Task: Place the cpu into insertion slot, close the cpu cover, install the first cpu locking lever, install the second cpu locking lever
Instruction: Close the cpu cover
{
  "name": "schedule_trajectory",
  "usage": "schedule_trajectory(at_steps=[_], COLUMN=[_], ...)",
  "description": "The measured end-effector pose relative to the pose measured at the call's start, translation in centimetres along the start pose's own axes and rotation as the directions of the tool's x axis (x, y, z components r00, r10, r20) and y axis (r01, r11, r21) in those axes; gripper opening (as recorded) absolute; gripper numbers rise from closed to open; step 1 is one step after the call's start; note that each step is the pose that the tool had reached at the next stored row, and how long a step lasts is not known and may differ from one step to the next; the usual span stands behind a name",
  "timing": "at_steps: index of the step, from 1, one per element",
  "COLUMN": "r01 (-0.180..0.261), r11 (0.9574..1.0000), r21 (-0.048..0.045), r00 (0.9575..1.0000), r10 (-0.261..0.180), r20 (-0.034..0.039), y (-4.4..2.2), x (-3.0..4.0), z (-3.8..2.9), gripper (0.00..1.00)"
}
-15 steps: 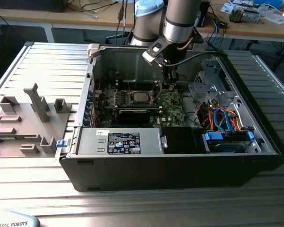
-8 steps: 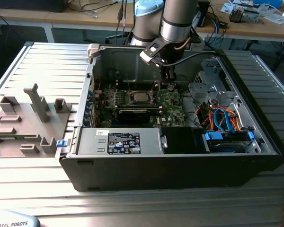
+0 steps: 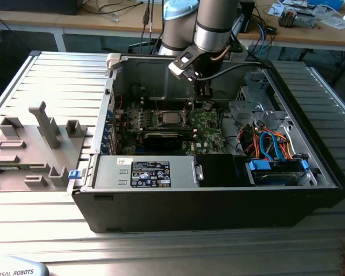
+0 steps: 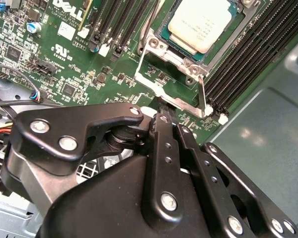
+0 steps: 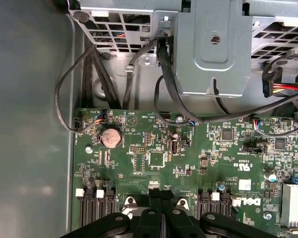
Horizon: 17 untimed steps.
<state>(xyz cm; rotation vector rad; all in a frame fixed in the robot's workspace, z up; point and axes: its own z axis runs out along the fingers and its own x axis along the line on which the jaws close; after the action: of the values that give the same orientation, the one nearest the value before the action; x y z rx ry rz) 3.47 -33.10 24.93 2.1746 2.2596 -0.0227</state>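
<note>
1. Holding gripper (image 4: 165, 110) fingers pressed together, tips lying just beside the insertion slot (image 4: 156, 49) rim.
2. Sitting in that slot, silvery top facing up: the cpu (image 4: 201, 25), well inside the motherboard (image 4: 74, 64) edges.
3. Slanting up at one slot corner: a thin silver lever (image 4: 202, 94).

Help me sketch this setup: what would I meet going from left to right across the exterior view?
In order: grey fixture plate with upright pegs → cpu → gripper → blue and orange cables.
</note>
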Motion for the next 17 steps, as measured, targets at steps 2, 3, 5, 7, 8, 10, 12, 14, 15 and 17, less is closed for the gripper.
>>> schedule_trajectory(at_steps=[2, 3, 5, 7, 8, 10, 12, 14, 15, 17], r01=[0.0, 0.0, 0.0, 0.0, 0.0, 0.0, 0.0, 0.0, 0.0, 0.0], r11=[1.0, 1.0, 1.0, 1.0, 1.0, 1.0, 1.0, 1.0, 1.0, 1.0], r21=[0.0, 0.0, 0.0, 0.0, 0.0, 0.0, -0.0001, 0.0, 0.0, 0.0], r00=[1.0, 1.0, 1.0, 1.0, 1.0, 1.0, 1.0, 1.0, 1.0, 1.0], r10=[0.0, 0.0, 0.0, 0.0, 0.0, 0.0, 0.0, 0.0, 0.0, 0.0], r20=[0.0, 0.0, 0.0, 0.0, 0.0, 0.0, 0.0, 0.0, 0.0, 0.0], y=[-0.03, -0.05, -0.08, -0.11, -0.13, -0.17, -0.2, -0.24, -0.27, -0.34], x=[0.0, 0.0, 0.0, 0.0, 0.0, 0.01, 0.01, 0.01, 0.01, 0.01], z=[0.0, 0.0, 0.0, 0.0, 0.0, 0.0, 0.0, 0.0, 0.0, 0.0], gripper=[0.11, 0.11, 0.11, 0.11, 0.11, 0.11, 0.11, 0.11, 0.11, 0.11])
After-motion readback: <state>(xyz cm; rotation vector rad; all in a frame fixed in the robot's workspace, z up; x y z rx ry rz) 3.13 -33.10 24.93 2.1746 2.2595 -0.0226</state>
